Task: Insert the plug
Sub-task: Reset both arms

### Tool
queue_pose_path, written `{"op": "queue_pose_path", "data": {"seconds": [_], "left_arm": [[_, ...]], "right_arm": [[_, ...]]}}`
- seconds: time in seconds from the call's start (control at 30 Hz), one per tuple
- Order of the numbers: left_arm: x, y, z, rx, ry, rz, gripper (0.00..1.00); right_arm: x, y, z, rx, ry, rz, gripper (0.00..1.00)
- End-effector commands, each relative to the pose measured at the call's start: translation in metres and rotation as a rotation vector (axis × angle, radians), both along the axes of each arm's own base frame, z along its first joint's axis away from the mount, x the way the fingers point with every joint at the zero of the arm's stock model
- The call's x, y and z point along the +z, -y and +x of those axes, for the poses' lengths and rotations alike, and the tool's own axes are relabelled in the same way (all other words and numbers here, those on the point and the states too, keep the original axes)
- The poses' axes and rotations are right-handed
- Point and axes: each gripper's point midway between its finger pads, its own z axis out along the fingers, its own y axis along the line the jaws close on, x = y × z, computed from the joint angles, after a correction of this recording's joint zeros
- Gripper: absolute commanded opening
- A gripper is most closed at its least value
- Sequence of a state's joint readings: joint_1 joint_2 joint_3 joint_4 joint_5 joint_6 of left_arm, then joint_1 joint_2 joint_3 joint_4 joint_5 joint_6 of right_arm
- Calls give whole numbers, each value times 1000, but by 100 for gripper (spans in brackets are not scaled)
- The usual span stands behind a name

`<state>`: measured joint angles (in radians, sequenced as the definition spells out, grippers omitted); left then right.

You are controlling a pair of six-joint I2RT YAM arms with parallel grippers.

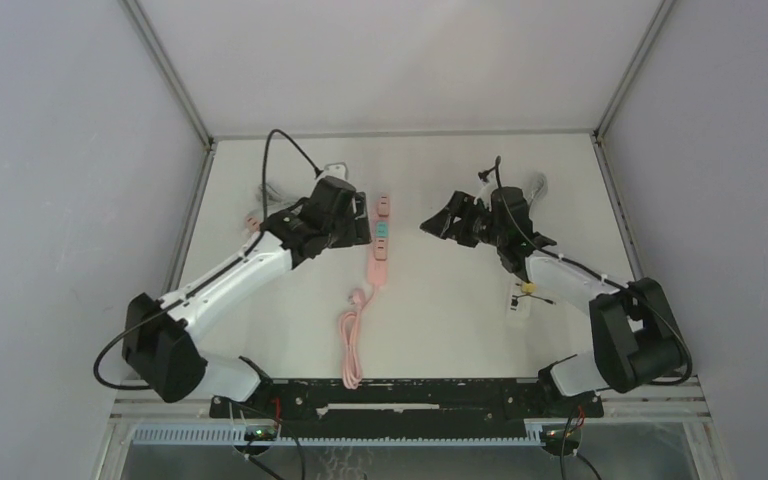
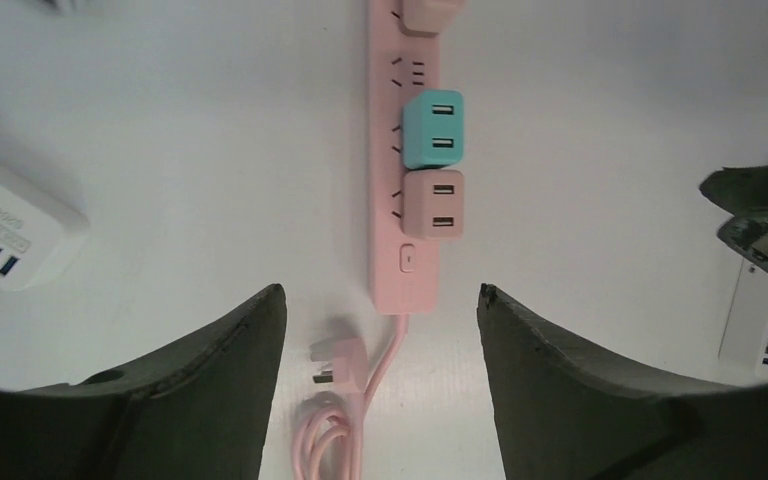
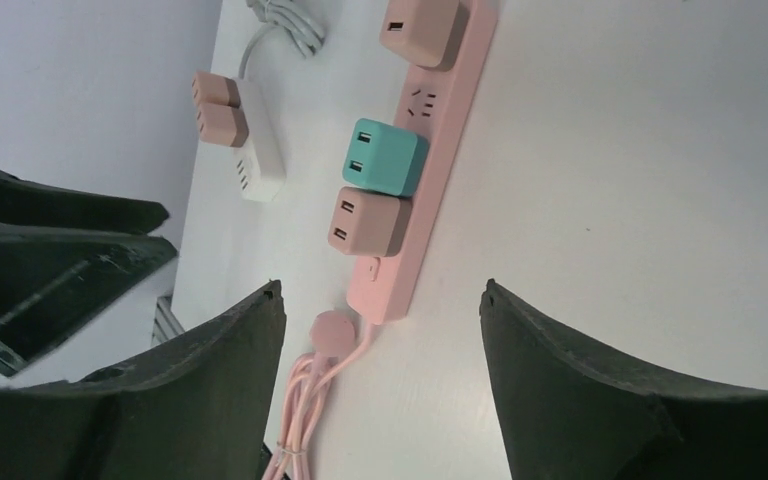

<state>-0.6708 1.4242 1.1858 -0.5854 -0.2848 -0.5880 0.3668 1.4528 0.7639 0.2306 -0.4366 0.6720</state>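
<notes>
Left tool (image 2: 380, 300) spread, empty | right tool (image 3: 380, 295) spread, empty | both aimed at pink strip (image 2: 385, 270), opposite sides

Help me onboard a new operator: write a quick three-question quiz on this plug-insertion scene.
1. True or false: the left gripper grips the teal cube-shaped USB adapter.
2. How many adapters sit in the long pink plastic power strip? A two, B three, C four.
3. On the right gripper, are the jaws open or shut?
Key: 1 false; 2 B; 3 open.
</notes>
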Motion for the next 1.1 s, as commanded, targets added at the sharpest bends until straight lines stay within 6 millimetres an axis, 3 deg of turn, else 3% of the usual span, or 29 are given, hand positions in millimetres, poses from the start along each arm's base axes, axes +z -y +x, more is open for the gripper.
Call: {"op": "queue_pose_path", "data": {"seconds": [0.0, 0.17, 0.3, 0.53, 0.83, 0.93, 1.07], "left_arm": [[13, -24, -3, 55, 36, -37, 74], [44, -49, -13, 95, 121, -81, 76], [70, -83, -29, 154, 217, -109, 100], [103, -148, -62, 277, 369, -82, 100], [145, -211, -103, 451, 673, -74, 100], [154, -235, -119, 537, 755, -62, 100], [155, -252, -134, 596, 839, -78, 100]], "right_arm": [[9, 19, -3, -37, 60, -76, 79], [18, 37, -12, -75, 91, -136, 84], [24, 56, -19, -133, 104, -188, 88], [47, 99, -38, -277, 161, -299, 96], [108, 160, -80, -492, 372, -377, 100], [125, 180, -98, -559, 442, -395, 100], [135, 206, -119, -644, 500, -443, 100]]}}
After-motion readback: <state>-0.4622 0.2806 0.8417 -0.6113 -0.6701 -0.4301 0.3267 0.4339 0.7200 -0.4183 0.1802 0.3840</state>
